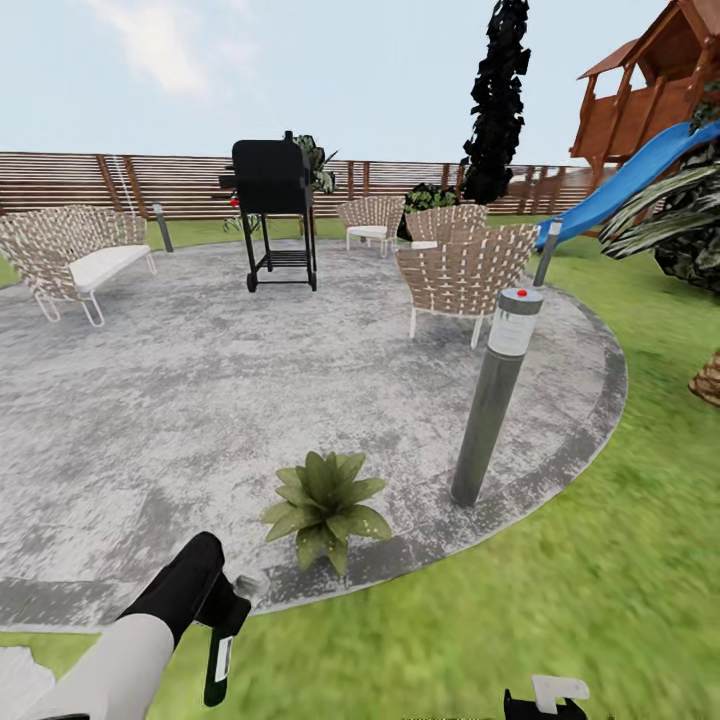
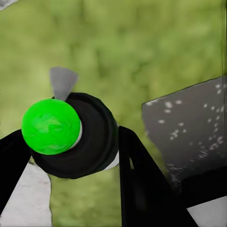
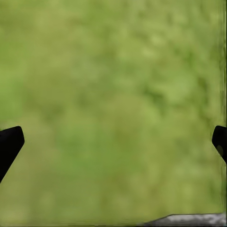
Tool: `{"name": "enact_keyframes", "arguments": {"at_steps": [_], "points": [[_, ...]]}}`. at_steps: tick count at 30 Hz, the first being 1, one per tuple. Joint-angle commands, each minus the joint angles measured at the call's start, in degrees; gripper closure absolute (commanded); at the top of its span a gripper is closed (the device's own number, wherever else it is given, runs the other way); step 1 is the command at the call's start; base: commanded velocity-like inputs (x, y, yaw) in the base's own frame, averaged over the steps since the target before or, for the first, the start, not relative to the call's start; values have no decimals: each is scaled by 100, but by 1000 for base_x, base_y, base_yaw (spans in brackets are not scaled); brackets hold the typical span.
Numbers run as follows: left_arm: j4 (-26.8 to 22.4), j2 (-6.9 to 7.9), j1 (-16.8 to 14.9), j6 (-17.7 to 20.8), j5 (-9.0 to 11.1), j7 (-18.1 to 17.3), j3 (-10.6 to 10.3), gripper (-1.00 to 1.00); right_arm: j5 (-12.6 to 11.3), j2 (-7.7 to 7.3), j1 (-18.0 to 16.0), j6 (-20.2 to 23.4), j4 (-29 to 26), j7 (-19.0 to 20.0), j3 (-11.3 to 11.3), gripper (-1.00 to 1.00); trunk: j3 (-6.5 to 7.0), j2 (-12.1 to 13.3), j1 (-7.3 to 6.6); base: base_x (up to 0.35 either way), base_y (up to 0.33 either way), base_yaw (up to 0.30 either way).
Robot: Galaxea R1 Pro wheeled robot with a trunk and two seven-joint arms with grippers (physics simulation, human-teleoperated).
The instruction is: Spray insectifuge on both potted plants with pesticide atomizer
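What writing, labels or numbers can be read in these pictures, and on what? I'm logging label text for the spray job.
None can be read.
The pesticide atomizer, held in the left gripper, bears a white label band with dark marks: too small and blurred to read.
The bollard light on the paved round carries a red dot on top, no text.
The grill shows no legible marking.

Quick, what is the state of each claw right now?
Left claw: closed on the pesticide atomizer.
Right claw: open, holding nothing, over grass.
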Motion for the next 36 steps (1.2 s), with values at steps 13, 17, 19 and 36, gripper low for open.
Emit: {"name": "enact_keyframes", "arguments": {"at_steps": [13,17,19,36], "points": [[-176,26,105,-221,-67,134,60,100,58,2,-5,-27,5,-18,-50,-100,-5,-2,-1,-72,109,-98],[-182,1,116,-516,-53,178,69,100,50,-5,-5,-27,0,-18,-50,-100,-5,-2,-1,5,327,-209],[-138,1,130,-744,-28,189,75,100,50,-4,-5,-27,0,-18,-50,-100,-5,-2,-1,115,335,-277],[-99,26,235,-841,28,145,39,100,76,-36,-5,-36,12,-13,-50,-100,-5,-2,-1,76,283,-124]]}}
